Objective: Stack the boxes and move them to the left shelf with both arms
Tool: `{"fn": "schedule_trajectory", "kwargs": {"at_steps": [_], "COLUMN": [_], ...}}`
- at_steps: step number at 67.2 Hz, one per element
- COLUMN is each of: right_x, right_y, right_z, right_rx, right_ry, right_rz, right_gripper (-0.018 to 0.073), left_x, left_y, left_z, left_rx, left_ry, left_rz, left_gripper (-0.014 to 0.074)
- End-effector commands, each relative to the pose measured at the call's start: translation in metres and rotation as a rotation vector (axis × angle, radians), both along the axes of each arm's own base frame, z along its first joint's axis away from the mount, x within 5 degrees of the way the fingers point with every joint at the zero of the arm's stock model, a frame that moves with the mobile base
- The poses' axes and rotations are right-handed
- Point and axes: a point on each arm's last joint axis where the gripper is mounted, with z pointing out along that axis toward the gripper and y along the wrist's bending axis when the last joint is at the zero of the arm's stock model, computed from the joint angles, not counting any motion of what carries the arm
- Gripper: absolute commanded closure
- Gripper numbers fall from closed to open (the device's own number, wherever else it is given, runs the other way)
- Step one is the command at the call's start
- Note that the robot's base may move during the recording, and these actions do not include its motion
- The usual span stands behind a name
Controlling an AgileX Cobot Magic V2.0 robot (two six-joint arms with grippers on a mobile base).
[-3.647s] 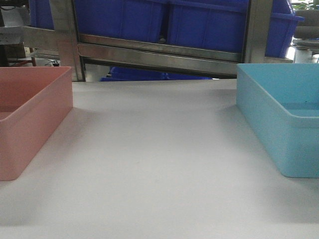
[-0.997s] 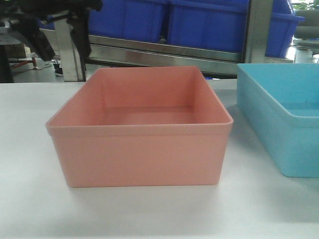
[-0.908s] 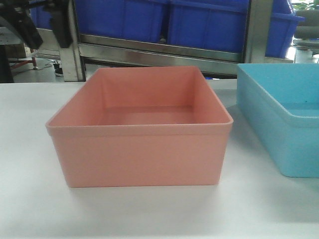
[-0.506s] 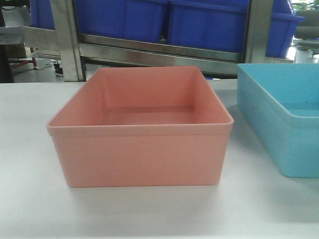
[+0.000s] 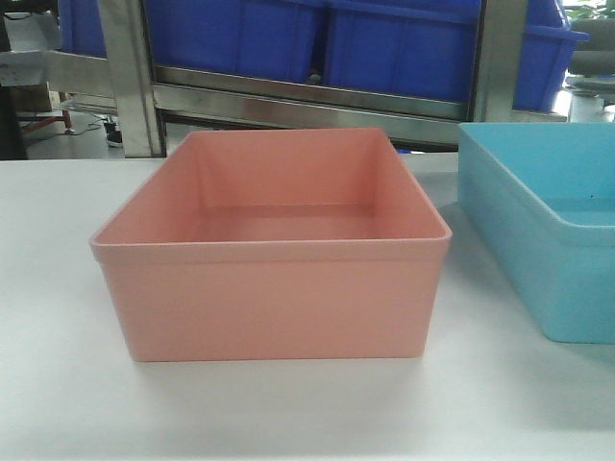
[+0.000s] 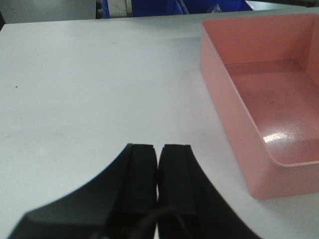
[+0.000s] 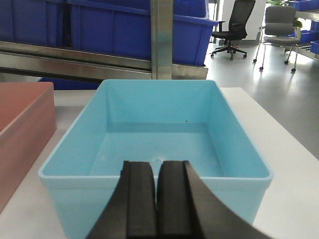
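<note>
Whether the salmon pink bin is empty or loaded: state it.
Empty. The salmon pink bin sits upright, and both the front and left wrist views show a bare floor inside, with only glare on it.

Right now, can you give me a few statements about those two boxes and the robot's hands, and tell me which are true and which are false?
1. The pink box sits empty on the white table. True.
2. The light blue box is stacked inside the pink box. False: the two stand side by side on the table with a gap between them.
3. The left hand is shut and holds nothing. True.
4. The right hand is clamped on the light blue box's rim. False: it is shut with nothing between its fingers, at the near side of that box.
5. Dark blue bins sit behind the table. True.
</note>
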Motion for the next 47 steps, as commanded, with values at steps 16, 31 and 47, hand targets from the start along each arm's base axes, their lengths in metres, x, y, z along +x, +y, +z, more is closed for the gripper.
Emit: {"fn": "schedule_trajectory", "kwargs": {"at_steps": [16, 31, 47], "right_x": [0.003, 0.054, 0.122], "right_y": [0.000, -0.002, -0.004], "right_z": [0.090, 0.165, 0.194], "right_rx": [-0.010, -0.004, 0.006], "right_ry": [-0.095, 0.081, 0.382], "right_rz": [-0.004, 0.001, 0.009], "right_gripper": [0.0504, 0.0502, 0.0326], "left_x": [-0.007, -0.007, -0.007], "left_y": [0.001, 0.001, 0.001], "left_z": [0.014, 0.014, 0.014], "left_rx": [-0.030, -0.030, -0.030], "left_ry": [-0.153, -0.153, -0.153], "left_rz": [-0.015, -0.015, -0.015], "left_gripper": [0.0606, 0.0606, 0.0606]}}
